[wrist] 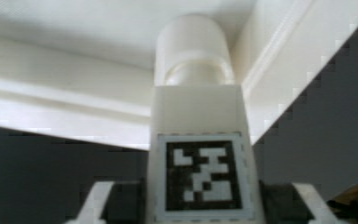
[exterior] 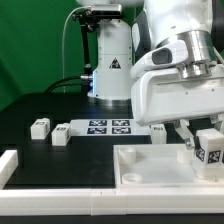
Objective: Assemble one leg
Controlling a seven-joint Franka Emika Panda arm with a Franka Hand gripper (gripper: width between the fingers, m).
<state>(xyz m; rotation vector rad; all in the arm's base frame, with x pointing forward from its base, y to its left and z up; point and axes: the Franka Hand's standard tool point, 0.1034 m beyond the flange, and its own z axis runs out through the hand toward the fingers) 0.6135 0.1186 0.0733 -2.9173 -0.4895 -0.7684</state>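
Observation:
My gripper is shut on a leg, a small white block with a black-and-white tag, at the exterior view's right. It holds the leg just above the right part of the large white tray-like piece. In the wrist view the held leg fills the middle, tag facing the camera, its rounded end pointing at the white piece, with my gripper clamped on its sides. Two more legs lie on the black table at the exterior view's left.
The marker board lies at the table's middle. Another small tagged block sits by its right end. A white bar lies at the front left. A white robot base stands behind.

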